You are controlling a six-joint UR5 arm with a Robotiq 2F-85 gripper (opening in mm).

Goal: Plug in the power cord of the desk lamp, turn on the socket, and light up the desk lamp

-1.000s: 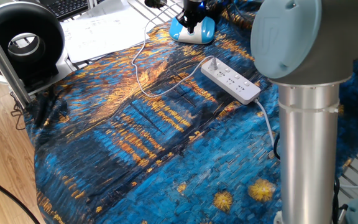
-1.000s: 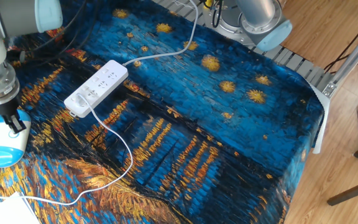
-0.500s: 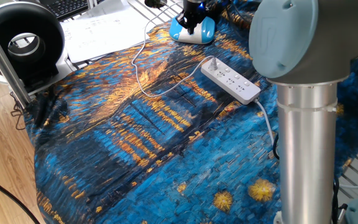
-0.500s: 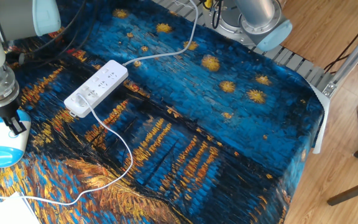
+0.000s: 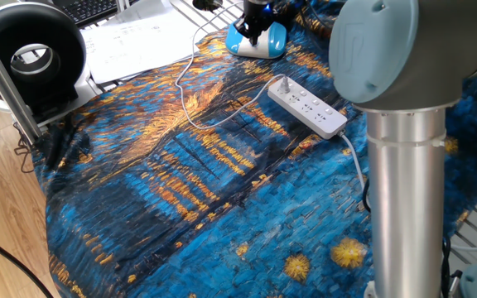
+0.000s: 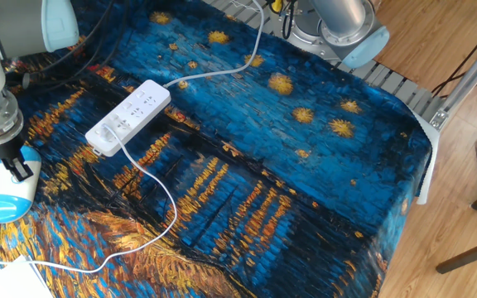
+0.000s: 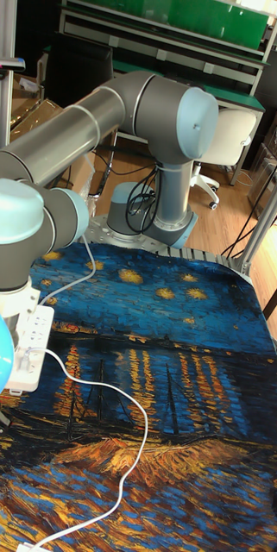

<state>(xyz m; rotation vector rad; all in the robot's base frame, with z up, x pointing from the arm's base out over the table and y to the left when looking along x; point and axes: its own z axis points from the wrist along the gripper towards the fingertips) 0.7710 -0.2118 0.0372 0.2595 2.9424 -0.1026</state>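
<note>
Gripper (image 6: 16, 170) down on the blue-and-white lamp base (image 6: 2, 199) at the table's corner, dark fingertips touching its top, opening impossible to judge, nothing seen held. Socket (image 6: 128, 117) flat on the starry blue cloth (image 6: 305, 165) just beside the base, thick grey cable (image 6: 222, 70) leaving its far end. Power cord (image 6: 151, 211) plugged into the strip's near end, looping loosely over the cloth
</note>
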